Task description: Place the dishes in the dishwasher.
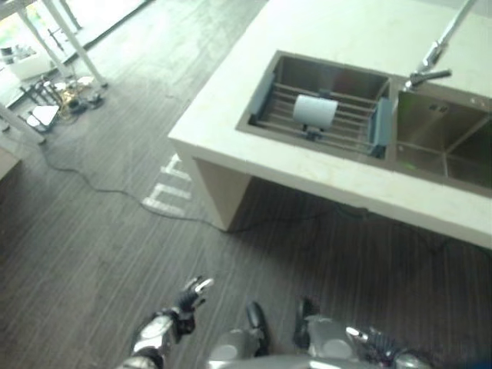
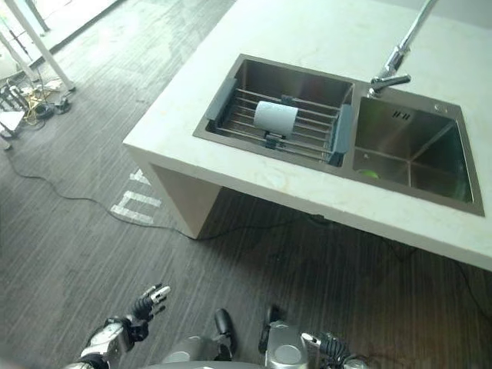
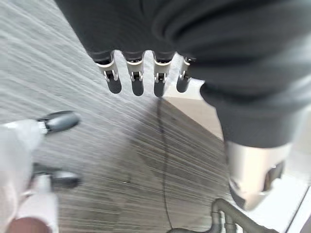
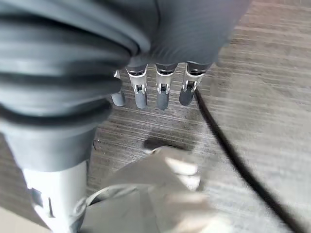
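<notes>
Step in hand: approach; nothing is grasped yet.
Dish: a pale cup [image 2: 275, 118] is seen lying on its side on the wire rack [image 2: 307, 134] in the left basin of the sink [image 2: 415, 165], upper centre of the frame.
Left hand [image 1: 188, 298]: low in the frame over the floor [image 2: 69, 231], fingers [image 3: 135, 77] straight and apart, empty.
Right hand [image 4: 160, 90]: fingers hang straight, nothing held.
Tabletop [image 2: 307, 31]: well apart from both hands.
Next move: the sink must be neared before the cup can be reached.

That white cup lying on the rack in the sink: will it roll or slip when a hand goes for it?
The white cup lies on its side across the rack bars, so a nudge may roll it. It looks smooth and glossy, probably slippery. It seems rigid, possibly breakable if dropped.
</notes>
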